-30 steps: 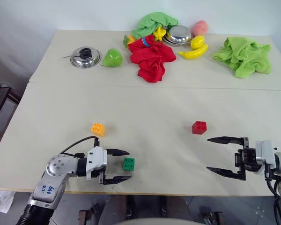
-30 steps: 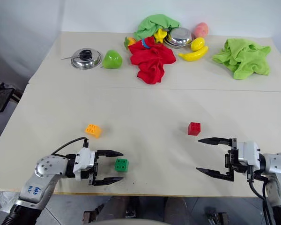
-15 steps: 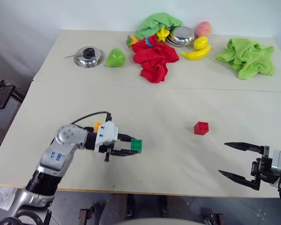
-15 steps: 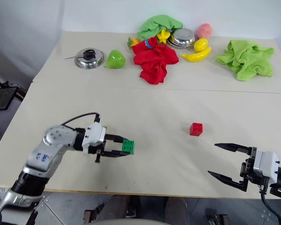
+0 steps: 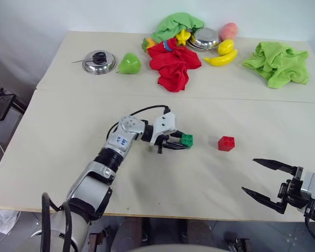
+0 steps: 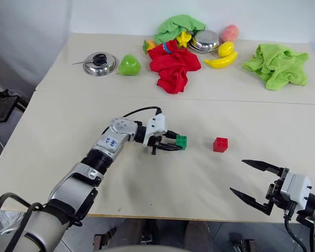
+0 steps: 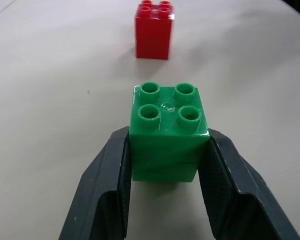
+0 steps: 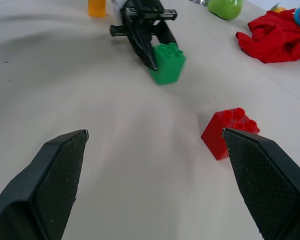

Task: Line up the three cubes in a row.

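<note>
Since before, left end effector point(image 5: 181, 143) has carried the green cube point(image 5: 187, 140) rightward, gripping it near the red cube point(image 5: 226, 143). Right end effector point(image 5: 269, 180) is wide open.

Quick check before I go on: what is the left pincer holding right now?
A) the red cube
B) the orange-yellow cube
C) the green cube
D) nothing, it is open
C. The left pincer is shut on the green cube, one black finger against each side; the red cube sits apart on the table just beyond it.
</note>
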You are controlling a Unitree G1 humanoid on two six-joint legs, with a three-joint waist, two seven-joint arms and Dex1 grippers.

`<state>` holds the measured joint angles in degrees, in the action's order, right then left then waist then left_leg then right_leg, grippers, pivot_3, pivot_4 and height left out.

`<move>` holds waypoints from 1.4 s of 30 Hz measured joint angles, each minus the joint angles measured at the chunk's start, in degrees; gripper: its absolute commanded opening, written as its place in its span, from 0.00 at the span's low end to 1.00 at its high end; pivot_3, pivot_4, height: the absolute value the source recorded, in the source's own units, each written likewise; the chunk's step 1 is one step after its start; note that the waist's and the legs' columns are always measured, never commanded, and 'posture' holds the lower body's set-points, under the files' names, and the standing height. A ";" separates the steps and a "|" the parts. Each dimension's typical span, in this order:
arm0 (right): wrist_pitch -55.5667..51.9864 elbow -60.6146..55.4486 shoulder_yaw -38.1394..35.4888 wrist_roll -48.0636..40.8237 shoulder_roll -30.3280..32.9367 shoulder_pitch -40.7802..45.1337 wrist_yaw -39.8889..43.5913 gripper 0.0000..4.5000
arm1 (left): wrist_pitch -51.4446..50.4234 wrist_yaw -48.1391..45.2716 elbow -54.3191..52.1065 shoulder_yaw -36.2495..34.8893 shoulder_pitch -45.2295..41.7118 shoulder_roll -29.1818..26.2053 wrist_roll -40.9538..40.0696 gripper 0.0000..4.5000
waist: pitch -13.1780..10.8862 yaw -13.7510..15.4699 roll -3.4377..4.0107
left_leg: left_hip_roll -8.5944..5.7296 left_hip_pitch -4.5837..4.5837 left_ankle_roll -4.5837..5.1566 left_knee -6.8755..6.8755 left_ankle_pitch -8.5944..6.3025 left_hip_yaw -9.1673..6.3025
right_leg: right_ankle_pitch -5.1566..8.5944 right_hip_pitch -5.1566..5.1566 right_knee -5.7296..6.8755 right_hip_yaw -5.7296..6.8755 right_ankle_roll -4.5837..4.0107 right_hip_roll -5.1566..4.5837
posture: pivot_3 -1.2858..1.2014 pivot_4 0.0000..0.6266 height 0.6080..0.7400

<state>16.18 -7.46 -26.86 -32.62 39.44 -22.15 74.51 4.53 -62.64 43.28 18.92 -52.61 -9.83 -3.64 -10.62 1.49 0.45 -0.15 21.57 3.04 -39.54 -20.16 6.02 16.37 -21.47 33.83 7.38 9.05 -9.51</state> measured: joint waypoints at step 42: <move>0.71 5.59 5.53 -1.21 -1.44 8.80 1.87 1.00 | -6.35 -9.18 -38.87 -22.15 27.06 -20.62 -20.32 1.00 | 0.03 -1.36 0.06 | 0.39 -0.06 0.04 -0.43 -0.04 -0.18 | 0.00 0.14 0.29 -0.03 -0.01 -0.05 | 0.52 0.24 1.00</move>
<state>16.89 -1.88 -21.33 -33.83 38.00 -13.35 76.38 -1.81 -71.83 4.41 -3.23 -25.54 -30.44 -23.95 -10.60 0.14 0.51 0.24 21.51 3.08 -39.97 -20.20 5.84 16.37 -21.34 34.12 7.35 9.04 -9.57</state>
